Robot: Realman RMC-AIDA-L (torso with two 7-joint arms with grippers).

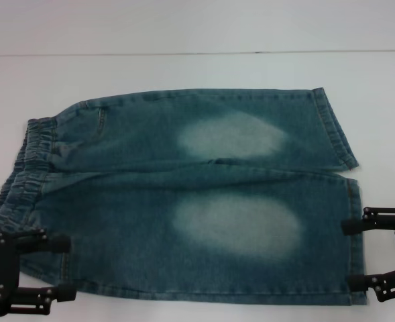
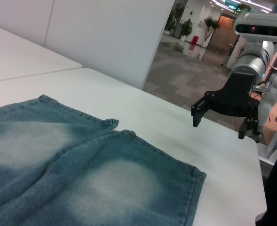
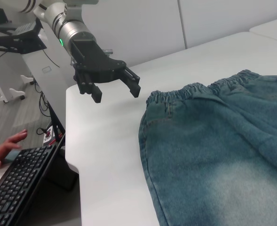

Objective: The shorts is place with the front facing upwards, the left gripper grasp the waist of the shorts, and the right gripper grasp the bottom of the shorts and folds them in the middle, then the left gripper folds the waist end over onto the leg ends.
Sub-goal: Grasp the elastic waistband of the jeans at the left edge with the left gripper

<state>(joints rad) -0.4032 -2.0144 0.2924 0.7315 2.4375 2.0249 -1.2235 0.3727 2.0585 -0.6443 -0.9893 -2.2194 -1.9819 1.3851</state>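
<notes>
One white table (image 1: 184, 74), white wall panels behind, open hall past table edge. One pair blue jean shorts (image 1: 184, 201) flat on table, waist toward left side, two legs toward right. Two black grippers: left gripper (image 1: 66, 268) by waist, right gripper (image 1: 351, 251) by leg ends, both spread wide, holding nothing. One keyboard (image 3: 16, 183) below table.

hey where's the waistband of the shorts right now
In the head view the waistband lies at the shorts' left end on the white table, beside the open left gripper.
</notes>
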